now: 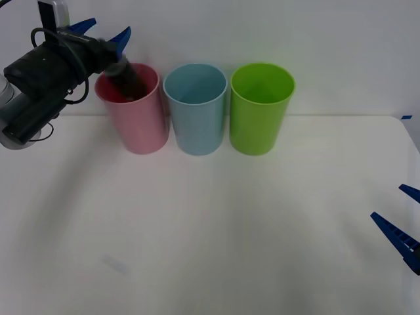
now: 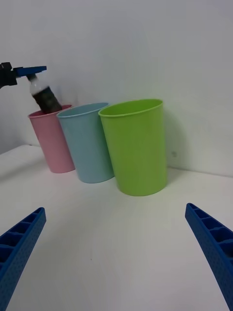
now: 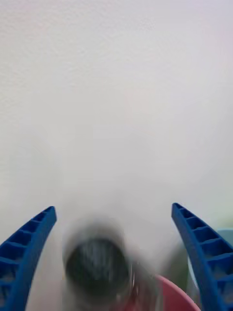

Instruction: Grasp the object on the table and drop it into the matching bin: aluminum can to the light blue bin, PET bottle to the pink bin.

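The PET bottle (image 1: 128,79) leans tilted in the mouth of the pink bin (image 1: 141,125), dark lower body inside the rim and top pointing up toward my left gripper (image 1: 105,31). That gripper hangs open just above the bin's far left rim, with its fingers apart from the bottle. In the left wrist view the bottle (image 3: 97,265) is a blur between the spread fingers, over the pink bin (image 3: 170,294). The right wrist view shows the bottle (image 2: 43,95) sticking out of the pink bin (image 2: 51,141). My right gripper (image 1: 387,201) is open at the table's right edge.
The light blue bin (image 1: 197,118) stands right beside the pink one, and a lime green bin (image 1: 259,118) beside that, all in a row at the back of the white table (image 1: 210,230). A wall rises close behind the bins.
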Controlling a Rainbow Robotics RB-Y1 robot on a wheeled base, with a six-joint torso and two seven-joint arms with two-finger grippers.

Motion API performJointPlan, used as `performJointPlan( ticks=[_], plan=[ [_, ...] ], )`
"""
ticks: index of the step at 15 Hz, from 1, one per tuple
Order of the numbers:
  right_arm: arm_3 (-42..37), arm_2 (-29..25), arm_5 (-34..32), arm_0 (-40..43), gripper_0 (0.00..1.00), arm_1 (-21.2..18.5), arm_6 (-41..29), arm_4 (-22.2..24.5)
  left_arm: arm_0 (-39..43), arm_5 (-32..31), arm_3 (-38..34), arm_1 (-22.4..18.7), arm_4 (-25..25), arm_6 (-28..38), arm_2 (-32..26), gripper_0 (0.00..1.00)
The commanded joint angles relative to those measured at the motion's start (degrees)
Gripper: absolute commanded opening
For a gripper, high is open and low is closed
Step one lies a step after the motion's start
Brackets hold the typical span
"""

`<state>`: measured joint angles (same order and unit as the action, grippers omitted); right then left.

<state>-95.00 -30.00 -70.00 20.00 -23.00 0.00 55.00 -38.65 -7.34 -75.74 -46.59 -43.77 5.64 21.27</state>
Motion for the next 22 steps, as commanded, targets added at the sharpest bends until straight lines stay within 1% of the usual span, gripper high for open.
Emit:
performJointPlan(
  ticks=[1,4,7,9,12,15,18,19,22],
  plan=[
    [0.00,0.00,0.00,0.00,1.00,0.00,0.00,0.00,0.16,-0.58,-0.02,0.00,0.26,0.07,-0.01,1.00],
    [0.00,0.00,0.00,0.00,1.00,0.00,0.00,0.00,1.39,-1.63,-0.55,-0.70,1.41,-0.19,-0.09,1.00],
    [0.00,0.00,0.00,0.00,1.00,0.00,0.00,0.00,4.90,-1.63,-4.24,-3.69,3.51,-0.02,-0.36,1.00],
    [0.00,0.00,0.00,0.00,1.00,0.00,0.00,0.00,8.42,-1.81,-7.23,-4.83,4.22,-0.19,-2.55,1.00],
    [0.00,0.00,0.00,0.00,1.00,0.00,0.00,0.00,16.06,-1.98,-12.94,-5.80,5.18,-0.54,-7.30,1.00],
    [0.00,0.00,0.00,0.00,1.00,0.00,0.00,0.00,25.64,-3.91,-18.65,-5.80,5.10,-1.16,-14.42,1.00],
    [0.00,0.00,0.00,0.00,1.00,0.00,0.00,0.00,35.49,-9.45,-21.82,-5.80,4.83,-1.77,-22.33,1.00],
    [0.00,0.00,0.00,0.00,1.00,0.00,0.00,0.00,39.18,-12.09,-22.26,-5.80,4.66,-2.13,-25.41,1.00],
    [0.00,0.00,0.00,0.00,1.00,0.00,0.00,0.00,47.35,-19.56,-22.43,-5.80,4.48,-3.09,-31.56,1.00]
  ],
)
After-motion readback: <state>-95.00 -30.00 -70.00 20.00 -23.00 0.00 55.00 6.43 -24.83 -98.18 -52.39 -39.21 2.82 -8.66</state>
